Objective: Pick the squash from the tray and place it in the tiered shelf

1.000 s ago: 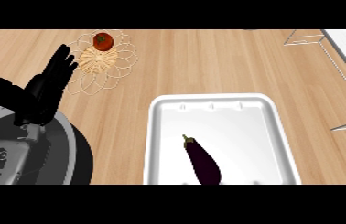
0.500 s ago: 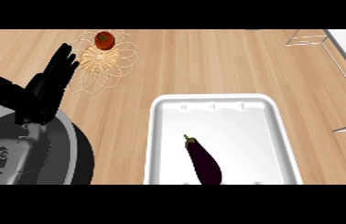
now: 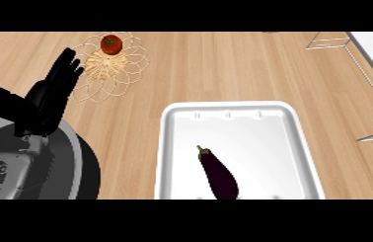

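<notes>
A dark purple eggplant-like vegetable (image 3: 218,175) with a small green stem lies in the white tray (image 3: 182,137), toward its near side, and is cut off by the view's lower edge. My left hand (image 3: 53,94) is at the left, fingers straight and pointing up, well apart from the tray and holding nothing. The right hand does not show. A thin wire frame (image 3: 342,41) at the top right corner may be part of the tiered shelf; only a small part of it is visible.
A flat wire trivet (image 3: 109,70) lies on the wooden counter (image 3: 218,68) at the upper left, with a red tomato (image 3: 111,44) on its far side. My round grey base fills the lower left corner.
The view has not shifted, and the tray and the trivet sit where they were. The left hand and the vegetable keep their places.
</notes>
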{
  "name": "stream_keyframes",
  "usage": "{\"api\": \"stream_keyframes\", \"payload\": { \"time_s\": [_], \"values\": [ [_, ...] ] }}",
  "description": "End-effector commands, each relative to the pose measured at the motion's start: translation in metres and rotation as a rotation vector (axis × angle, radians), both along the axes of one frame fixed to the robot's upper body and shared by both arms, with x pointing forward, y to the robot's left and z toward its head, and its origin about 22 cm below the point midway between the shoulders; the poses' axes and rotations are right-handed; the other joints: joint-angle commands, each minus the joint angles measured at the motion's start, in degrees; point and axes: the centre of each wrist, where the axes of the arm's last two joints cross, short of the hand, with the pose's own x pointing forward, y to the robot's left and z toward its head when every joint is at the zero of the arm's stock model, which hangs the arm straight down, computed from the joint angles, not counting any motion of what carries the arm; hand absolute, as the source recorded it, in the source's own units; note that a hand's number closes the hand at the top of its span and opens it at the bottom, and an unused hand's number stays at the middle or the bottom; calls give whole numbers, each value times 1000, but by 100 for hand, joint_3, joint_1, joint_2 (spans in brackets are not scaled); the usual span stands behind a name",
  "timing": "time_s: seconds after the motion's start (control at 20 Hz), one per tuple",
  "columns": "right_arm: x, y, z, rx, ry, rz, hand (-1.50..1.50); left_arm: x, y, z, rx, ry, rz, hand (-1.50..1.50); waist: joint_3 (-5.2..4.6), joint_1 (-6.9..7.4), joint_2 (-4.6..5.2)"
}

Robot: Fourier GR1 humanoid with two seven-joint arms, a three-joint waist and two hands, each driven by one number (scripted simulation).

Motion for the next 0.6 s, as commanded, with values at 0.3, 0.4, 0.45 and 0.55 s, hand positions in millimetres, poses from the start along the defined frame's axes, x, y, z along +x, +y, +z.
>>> {"api": "stream_keyframes", "payload": {
  "time_s": [0.3, 0.4, 0.45, 0.55],
  "values": [
    [-92, -65, 32, 160, 48, 98, -150, -21, 4, -18, -19, 78, 28, 0, -55, -106, 18],
    [-117, -82, 36, 156, 36, 139, -150, -4, -2, -11, -28, 70, 32, 0, -48, -137, 41],
    [-128, -84, 46, 179, 12, 173, -150, -6, -8, -20, -22, 82, 42, 0, -51, -199, 28],
    [-153, -95, 32, 183, -32, 194, -150, -17, 4, -22, -5, 65, 52, 0, -49, -204, 17]
  ]
}}
